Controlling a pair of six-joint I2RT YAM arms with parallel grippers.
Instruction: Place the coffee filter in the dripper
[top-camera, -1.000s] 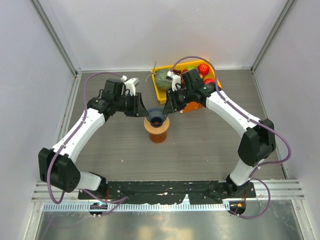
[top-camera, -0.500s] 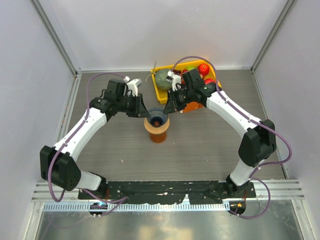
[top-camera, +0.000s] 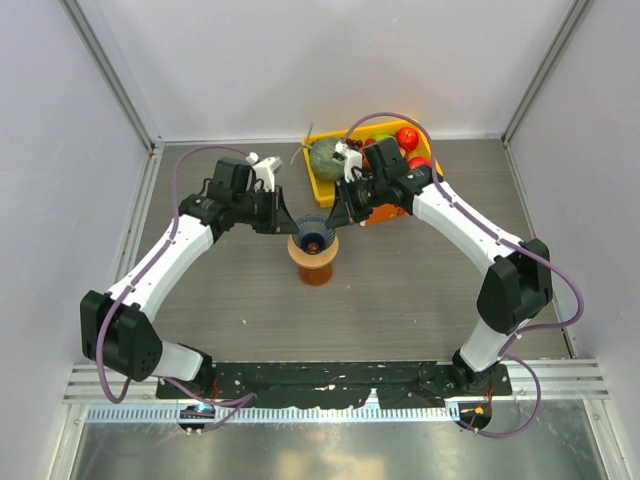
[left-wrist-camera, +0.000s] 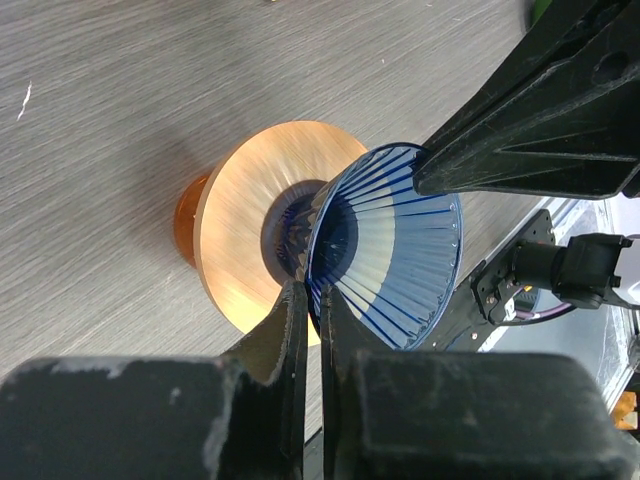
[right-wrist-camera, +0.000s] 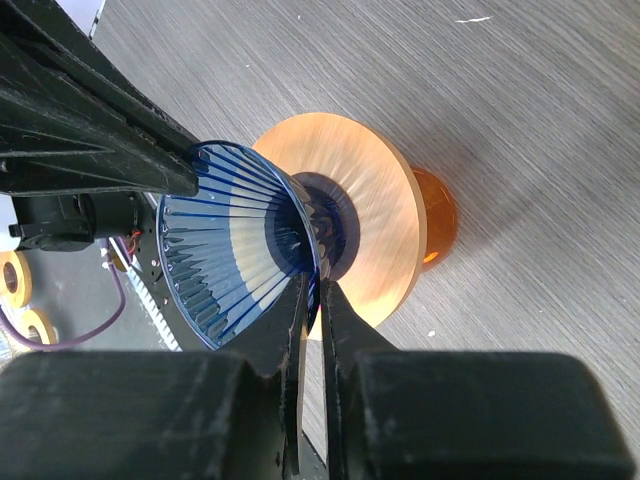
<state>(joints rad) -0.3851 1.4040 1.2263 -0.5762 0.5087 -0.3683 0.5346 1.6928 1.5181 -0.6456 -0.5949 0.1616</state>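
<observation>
The dark blue ribbed dripper (top-camera: 313, 233) sits mouth-up in the orange-brown ring stand (top-camera: 315, 262) at mid-table. My left gripper (top-camera: 288, 226) is shut on the dripper's left rim, and my right gripper (top-camera: 337, 222) is shut on its right rim. In the left wrist view my gripper (left-wrist-camera: 308, 292) pinches the rim of the dripper (left-wrist-camera: 400, 270) over the stand (left-wrist-camera: 245, 220). In the right wrist view my gripper (right-wrist-camera: 312, 285) pinches the opposite rim of the dripper (right-wrist-camera: 225, 250). The ribs inside the cone show bare. No tan coffee filter shows in any view.
A yellow tray (top-camera: 318, 186) at the back holds a green squash (top-camera: 327, 158) and red fruit (top-camera: 407, 137), close behind the right gripper. An orange object (top-camera: 385, 213) lies under the right wrist. White walls enclose the table on three sides.
The left wrist has shifted slightly toward the back right. The dripper, the stand and the right arm have stayed put, with both grippers now closed on the rim.
</observation>
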